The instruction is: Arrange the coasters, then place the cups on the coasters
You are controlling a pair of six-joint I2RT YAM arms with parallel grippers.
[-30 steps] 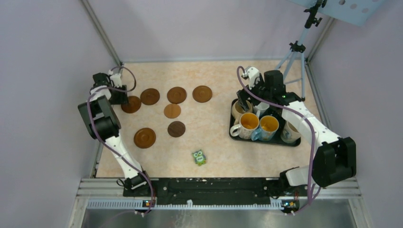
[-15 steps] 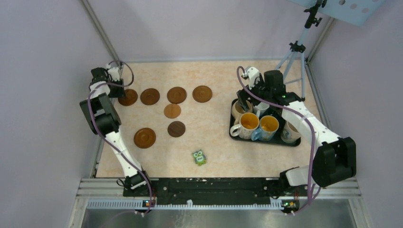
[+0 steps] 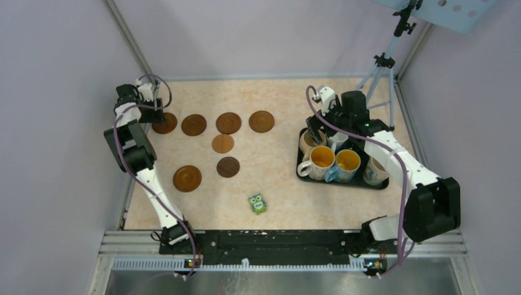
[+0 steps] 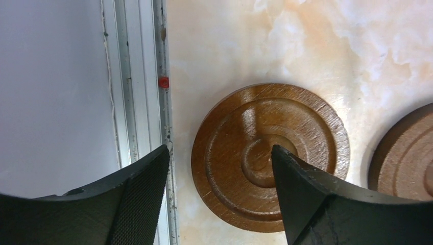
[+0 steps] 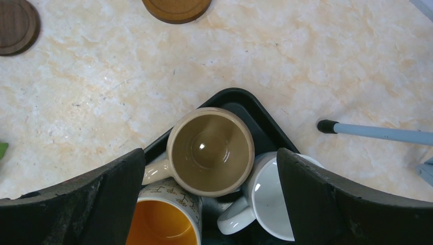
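Coasters [image 3: 228, 123] are noted lying flat on the marbled table [image 3: 276, 196], seven in all. Four are in a row across the far side and three lie loose nearer the arms. The far-left coaster [image 4: 270, 158] is seen ringed face up. It lies just beside the metal frame rail [image 4: 138, 76] and near, but apart from, its neighbour [image 4: 408, 158].

Left gripper [image 4: 218, 155]: jaws are spread wide above that coaster, one finger on the rail side, the other over the disc's centre. Nothing is gripped; the disc rests on the table. Whether a finger touches it cannot be told.

Right gripper [image 5: 210, 153]: jaws are spread fully and are empty, hovering over the beige cup [image 5: 210, 145] at a corner of the black tray [image 5: 240, 98]. All cups [image 3: 322, 158] are seen in the tray; none is on a coaster.

Step judged: coaster arranging, with the end disc set down and the jaws off it. Cup placing is not yet begun.

Next move, judged: the three loose discs are probably to be spaced so that each takes a mug without handles clashing. Alternatively the beige cup is to be gripped by its rim, which calls for one finger inside the wall.

Orientation: the discs are round, so no long axis is recorded; flat faces point up. The beige cup stands upright, mouth up, with its handle [image 5: 155, 173] pointing to the lower left in the right wrist view.
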